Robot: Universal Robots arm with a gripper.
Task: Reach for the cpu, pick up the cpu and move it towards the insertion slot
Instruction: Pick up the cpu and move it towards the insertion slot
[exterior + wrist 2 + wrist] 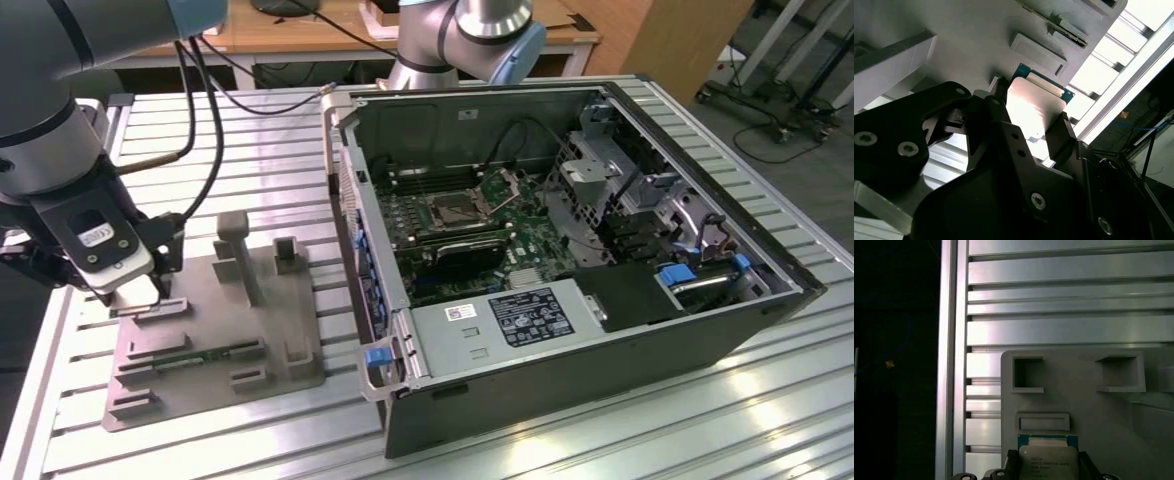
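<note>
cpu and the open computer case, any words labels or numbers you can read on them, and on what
cpu top plate: rows of dark print, too small to read.
black-and-white label on the grey box: too small to read.
small white sticker beside it: too small to read.
white label on the arm: blurred.
No text can be quoted.

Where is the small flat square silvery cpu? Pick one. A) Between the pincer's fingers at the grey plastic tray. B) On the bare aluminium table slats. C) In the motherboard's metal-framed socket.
A: in both wrist views the small flat square silvery cpu sits clamped between the fingers of the black pincer, with the grey plastic tray just behind it.
</note>
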